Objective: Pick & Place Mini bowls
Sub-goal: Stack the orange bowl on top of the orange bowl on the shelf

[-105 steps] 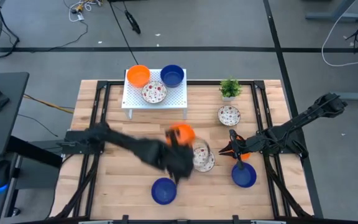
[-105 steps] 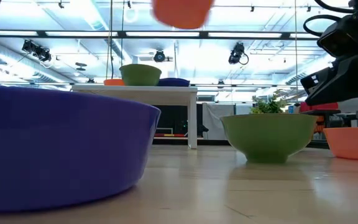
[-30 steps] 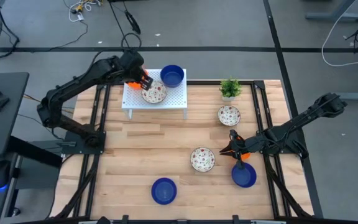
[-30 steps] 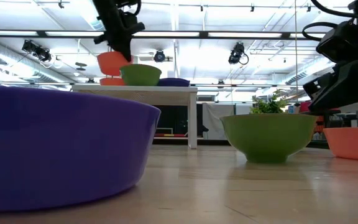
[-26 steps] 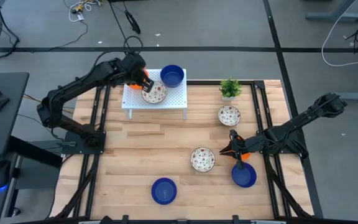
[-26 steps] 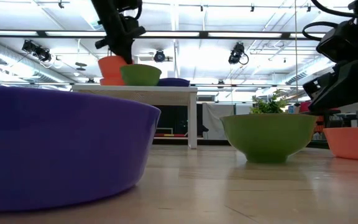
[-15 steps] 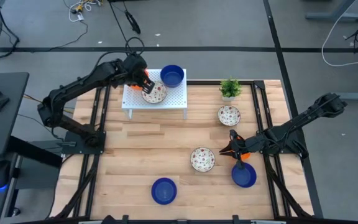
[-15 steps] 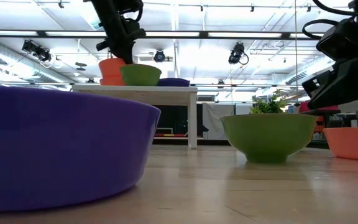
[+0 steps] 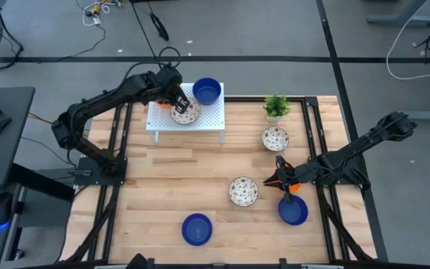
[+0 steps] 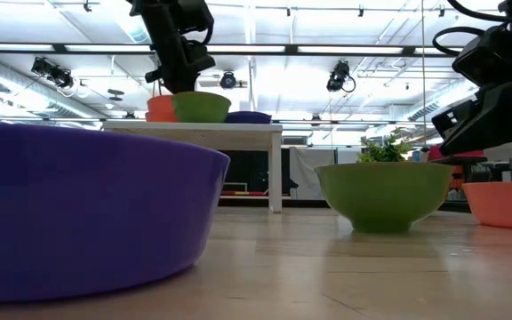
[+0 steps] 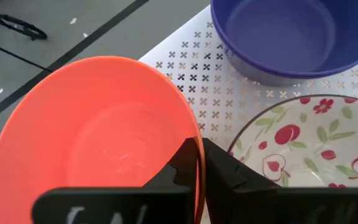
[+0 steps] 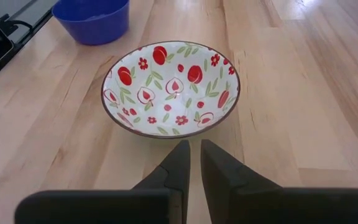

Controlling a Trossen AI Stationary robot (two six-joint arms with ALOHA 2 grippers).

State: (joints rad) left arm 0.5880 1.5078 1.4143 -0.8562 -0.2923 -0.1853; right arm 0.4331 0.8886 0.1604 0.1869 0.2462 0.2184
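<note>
My left gripper [image 9: 176, 101] is over the far-left corner of the white perforated rack [image 9: 207, 121], shut on an orange mini bowl [image 11: 98, 143]. Beside it on the rack stand a red-patterned bowl [image 9: 187, 113] and a blue bowl [image 9: 207, 91]. On the table are two patterned bowls [image 9: 242, 191] [image 9: 275, 138] and two blue bowls [image 9: 196, 229] [image 9: 293, 211]. My right gripper [image 12: 194, 152] waits low at the table's right, slightly open, pointing at the nearer patterned bowl [image 12: 171, 87]. Another orange bowl [image 9: 294, 187] lies partly hidden under that arm. My left gripper holds the orange bowl by its rim [image 11: 194, 140], on the side next to the patterned bowl, one finger inside the bowl and one outside. The fingers come from above. In the low view the bowl [image 10: 161, 107] sits level in another orange bowl [image 10: 154, 116] on the rack.
A small green potted plant [image 9: 276, 106] stands near the far right corner. Dark frame rails run along the table's left and right sides. There is bare wood in the middle and at the near left of the table.
My left gripper has moved from over the middle of the table to the far left, over the rack. The orange bowl it holds has come down from above the other orange bowl and now sits in it. The gripper has kept its hold.
</note>
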